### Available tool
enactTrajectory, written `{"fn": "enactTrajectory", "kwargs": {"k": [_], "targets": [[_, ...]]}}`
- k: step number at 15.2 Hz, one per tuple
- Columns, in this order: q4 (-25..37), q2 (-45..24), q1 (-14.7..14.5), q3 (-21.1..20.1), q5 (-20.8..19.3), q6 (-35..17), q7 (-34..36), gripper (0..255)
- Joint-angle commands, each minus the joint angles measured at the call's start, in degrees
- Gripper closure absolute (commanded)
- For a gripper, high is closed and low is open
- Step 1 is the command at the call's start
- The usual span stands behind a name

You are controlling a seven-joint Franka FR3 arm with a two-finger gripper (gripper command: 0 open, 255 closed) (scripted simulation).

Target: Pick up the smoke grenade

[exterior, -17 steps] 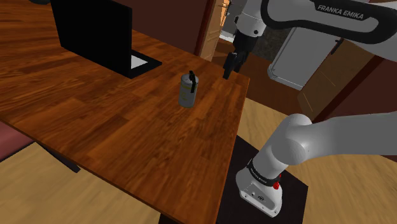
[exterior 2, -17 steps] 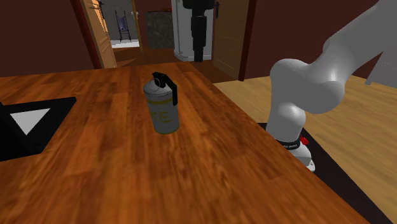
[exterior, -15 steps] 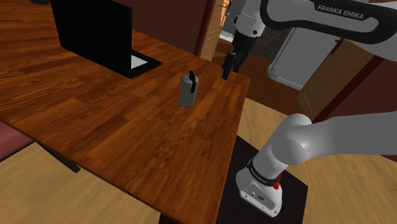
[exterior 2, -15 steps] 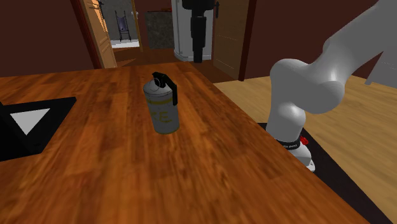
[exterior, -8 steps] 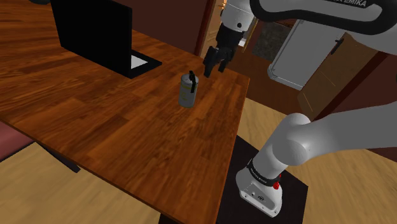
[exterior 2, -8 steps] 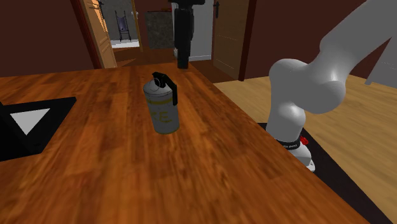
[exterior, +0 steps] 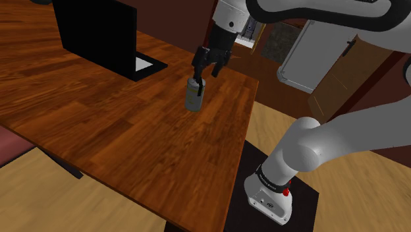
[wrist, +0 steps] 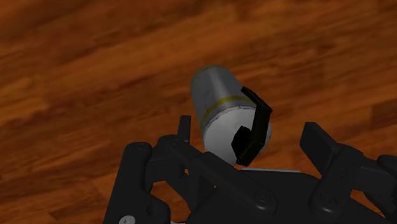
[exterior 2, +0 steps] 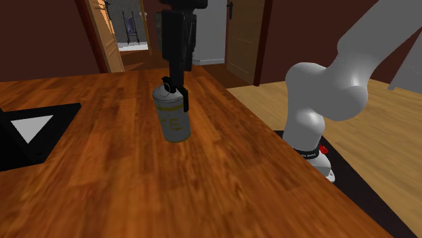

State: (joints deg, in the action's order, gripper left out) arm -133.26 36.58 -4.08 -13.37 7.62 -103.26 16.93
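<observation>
We see one wooden table [exterior: 112, 128] whose far corner and edge on the shoulder view's right lie near the smoke grenade [exterior: 193, 96] [exterior 2: 173, 118] [wrist: 224, 111]; bare wood lies open on every side of it, and the black laptop [exterior: 99, 33] sits well apart toward the shoulder view's left. We count one smoke grenade, one laptop, one gripper [exterior: 206, 72] [exterior 2: 175, 73] [wrist: 251, 137]. The smoke grenade stands upright on the table, long axis vertical, cap up, its black lever running down the side; the gripper hangs just over it, jaws open, a finger either side of the cap, and we cannot tell whether they touch it.
</observation>
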Motion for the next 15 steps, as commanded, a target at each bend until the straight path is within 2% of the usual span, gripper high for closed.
{"fn": "enactTrajectory", "kwargs": {"k": [1, 4, 6, 7, 15], "targets": [[-1.54, 0.07, -0.11, -0.26, 0.24, -1.53, 0.14, 0], [-4.34, 0.17, -0.25, -0.55, 0.51, -4.24, 0.08, 0], [-4.34, 0.17, -0.25, -0.55, 0.51, -4.24, 0.08, 0], [-4.45, 0.2, -0.28, -0.59, 0.53, -4.32, 0.12, 255], [-4.48, 0.25, -0.31, -0.65, 0.56, -4.31, 0.19, 255]]}}
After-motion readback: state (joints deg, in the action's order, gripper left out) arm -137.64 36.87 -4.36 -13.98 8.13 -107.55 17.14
